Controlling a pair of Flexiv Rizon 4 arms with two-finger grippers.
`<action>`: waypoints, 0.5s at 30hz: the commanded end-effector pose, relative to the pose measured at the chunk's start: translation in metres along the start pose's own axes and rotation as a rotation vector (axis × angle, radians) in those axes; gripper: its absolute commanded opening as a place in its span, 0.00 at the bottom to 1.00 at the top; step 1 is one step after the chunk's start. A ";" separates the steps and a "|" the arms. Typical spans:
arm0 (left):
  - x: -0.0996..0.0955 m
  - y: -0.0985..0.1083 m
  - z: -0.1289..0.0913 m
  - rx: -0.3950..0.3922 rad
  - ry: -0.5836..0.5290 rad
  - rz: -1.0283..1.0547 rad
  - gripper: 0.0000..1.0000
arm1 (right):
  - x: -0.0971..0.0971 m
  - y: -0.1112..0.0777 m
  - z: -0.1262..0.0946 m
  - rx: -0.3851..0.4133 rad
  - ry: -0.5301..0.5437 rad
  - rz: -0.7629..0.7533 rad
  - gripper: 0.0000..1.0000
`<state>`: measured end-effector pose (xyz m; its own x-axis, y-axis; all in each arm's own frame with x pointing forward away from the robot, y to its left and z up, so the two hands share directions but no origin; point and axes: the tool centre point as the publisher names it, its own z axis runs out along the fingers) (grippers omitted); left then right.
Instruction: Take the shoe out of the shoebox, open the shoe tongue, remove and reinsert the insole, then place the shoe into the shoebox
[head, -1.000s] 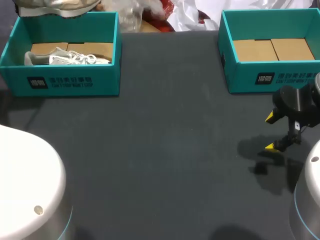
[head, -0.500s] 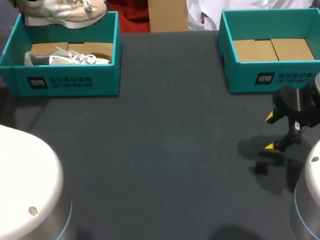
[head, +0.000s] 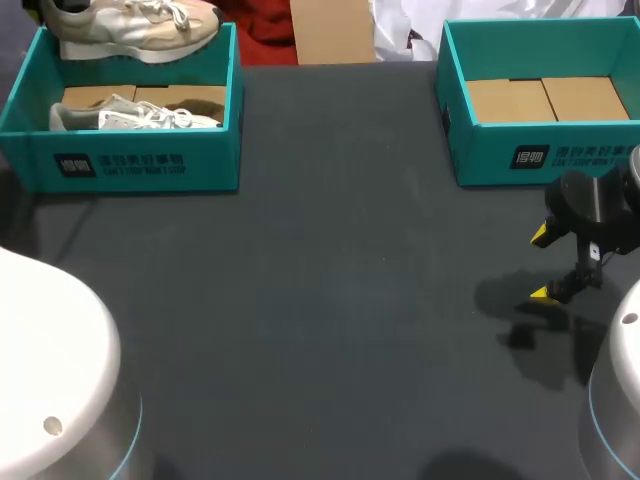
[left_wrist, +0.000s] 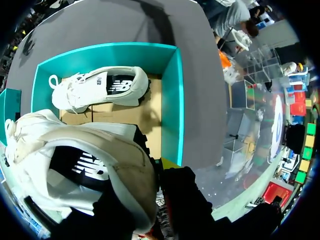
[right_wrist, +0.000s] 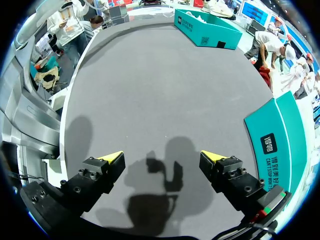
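At lower right, the right hand (head: 541, 264) hangs spread and empty over the counter (head: 320, 300). At upper left, the left hand (left_wrist: 165, 169) pinches the shoe (head: 130, 25) above its box (head: 140, 165), where another shoe (head: 135, 117) lies. The return looks nearly done; the shoe is being lowered into the box.

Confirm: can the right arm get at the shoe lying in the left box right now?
Doubtful. The right arm sits by the right box, jaws open, the whole table away from the left box and its shoe. The held shoe also hangs over that box's back wall.
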<state>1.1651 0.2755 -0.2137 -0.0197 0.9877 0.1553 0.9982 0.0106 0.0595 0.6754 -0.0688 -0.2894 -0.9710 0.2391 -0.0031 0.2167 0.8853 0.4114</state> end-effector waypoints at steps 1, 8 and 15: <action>-0.004 0.005 0.011 0.004 0.016 -0.004 0.00 | 0.002 -0.001 0.000 0.000 -0.003 -0.001 1.00; -0.010 0.008 0.045 0.070 0.048 0.002 0.00 | 0.002 -0.001 0.000 0.000 -0.003 -0.001 1.00; -0.011 0.007 0.061 0.109 0.049 -0.002 0.00 | 0.002 -0.001 0.000 0.000 -0.003 -0.001 1.00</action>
<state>1.1663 0.2728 -0.2720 -0.0241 0.9780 0.2073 0.9995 0.0280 -0.0159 0.6754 -0.0688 -0.2894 -0.9710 0.2391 -0.0030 0.2168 0.8853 0.4113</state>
